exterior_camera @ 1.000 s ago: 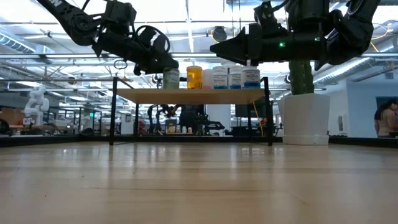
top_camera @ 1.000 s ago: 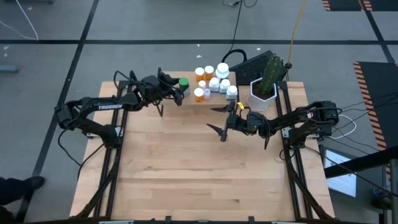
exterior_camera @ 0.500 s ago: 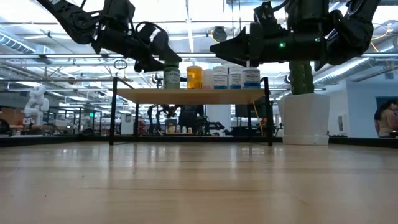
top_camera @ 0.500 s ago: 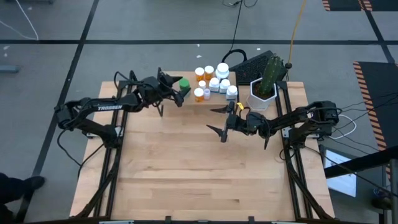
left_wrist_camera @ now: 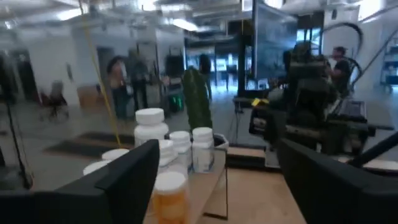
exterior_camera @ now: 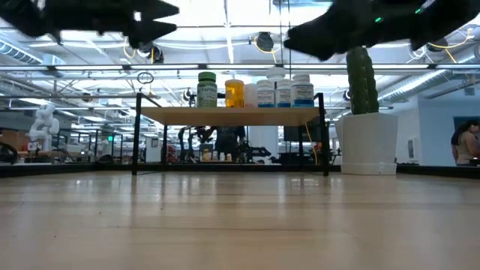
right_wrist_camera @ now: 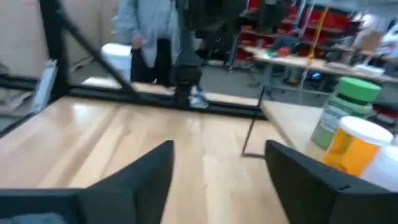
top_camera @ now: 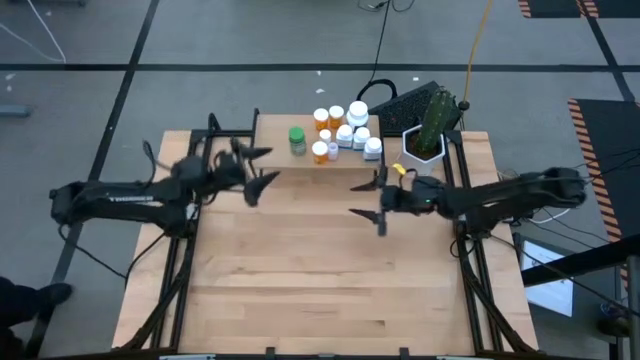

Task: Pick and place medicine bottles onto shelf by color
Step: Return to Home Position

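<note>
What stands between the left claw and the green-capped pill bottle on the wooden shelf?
Nothing visible does. The open left claw hangs near the light-wood shelf's left end, apart from the green-capped pill bottle on it.

Here's the table (top_camera: 320, 280), and at its far edge, centre, the shelf (top_camera: 272, 135). On it, the medicine bottles (top_camera: 345, 130) crowd the right half, with a lone bottle (top_camera: 297, 140) standing just to their left. Right beside the shelf's right end, the plant pot (top_camera: 422, 152); behind that, a keyboard (top_camera: 400, 100). The left end effector (top_camera: 260, 170) hangs in front of the shelf's left end, the right end effector (top_camera: 366, 200) in front of its right end, both clear of the bottles.
</note>
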Robot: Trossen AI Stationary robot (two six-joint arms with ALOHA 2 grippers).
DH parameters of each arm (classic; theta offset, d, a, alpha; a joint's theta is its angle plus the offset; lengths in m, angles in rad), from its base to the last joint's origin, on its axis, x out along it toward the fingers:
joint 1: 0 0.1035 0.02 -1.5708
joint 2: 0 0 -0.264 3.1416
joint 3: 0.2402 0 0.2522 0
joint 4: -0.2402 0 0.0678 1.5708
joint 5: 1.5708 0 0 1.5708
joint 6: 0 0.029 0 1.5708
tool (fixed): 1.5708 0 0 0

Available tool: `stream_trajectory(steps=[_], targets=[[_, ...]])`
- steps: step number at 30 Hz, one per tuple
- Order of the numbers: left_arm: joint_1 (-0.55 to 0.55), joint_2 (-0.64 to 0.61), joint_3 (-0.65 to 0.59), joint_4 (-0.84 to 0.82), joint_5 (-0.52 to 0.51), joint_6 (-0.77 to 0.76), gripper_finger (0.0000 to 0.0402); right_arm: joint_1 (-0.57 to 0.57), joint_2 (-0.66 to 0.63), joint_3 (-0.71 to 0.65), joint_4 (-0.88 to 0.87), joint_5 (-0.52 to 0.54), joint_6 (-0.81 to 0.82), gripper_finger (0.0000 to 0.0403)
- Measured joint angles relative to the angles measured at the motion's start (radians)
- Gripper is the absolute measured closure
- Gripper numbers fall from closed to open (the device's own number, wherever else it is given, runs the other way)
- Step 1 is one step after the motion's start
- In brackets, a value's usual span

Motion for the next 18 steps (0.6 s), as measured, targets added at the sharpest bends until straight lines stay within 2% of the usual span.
stream_trajectory(steps=[5, 8, 10, 13, 15, 18], targets=[[-0.14, -0.029, -0.178, 0.19, -0.064, 0.102, 0.0131, 0.022, -0.242, 0.0, -0.292, -0.014, 0.007, 0.0254], [-0.149, -0.04, -0.191, 0.257, -0.091, 0.138, 0.0167, 0.022, -0.355, 0.0, -0.41, -0.022, 0.03, 0.0334], [-0.149, -0.06, -0.192, 0.23, -0.061, 0.134, 0.0193, 0.016, -0.425, 0.0, -0.435, -0.082, 0.04, 0.0382], [-0.149, -0.078, -0.193, 0.145, -0.013, 0.117, 0.0229, 0.003, -0.524, 0.0, -0.52, -0.158, 0.078, 0.0389], [-0.148, -0.095, -0.194, 0.089, 0.006, 0.083, 0.025, -0.002, -0.577, -0.009, -0.587, -0.171, 0.097, 0.0386], [-0.155, -0.119, -0.2, 0.004, 0.028, 0.021, 0.0277, -0.004, -0.639, -0.066, -0.597, -0.19, 0.117, 0.0391]])
